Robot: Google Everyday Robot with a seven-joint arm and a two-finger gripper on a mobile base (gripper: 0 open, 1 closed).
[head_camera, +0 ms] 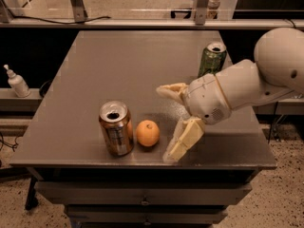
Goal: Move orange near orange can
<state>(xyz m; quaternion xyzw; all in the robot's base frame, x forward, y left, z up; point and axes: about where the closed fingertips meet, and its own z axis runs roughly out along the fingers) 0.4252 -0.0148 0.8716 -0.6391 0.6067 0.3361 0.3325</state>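
The orange (147,133) is a small round fruit resting on the grey table (118,70), right beside the orange can (116,128), a copper-orange drink can with an open silver top, standing upright near the front edge. My gripper (167,122) is open, just right of the orange and apart from it. One pale finger (172,90) points left behind the orange. The other finger (184,139) hangs down toward the front edge. Nothing is held.
A green can (211,59) stands upright at the table's right side, behind my white arm (247,82). A white pump bottle (17,82) sits on a shelf off to the left. The table's front edge lies close below the can and orange.
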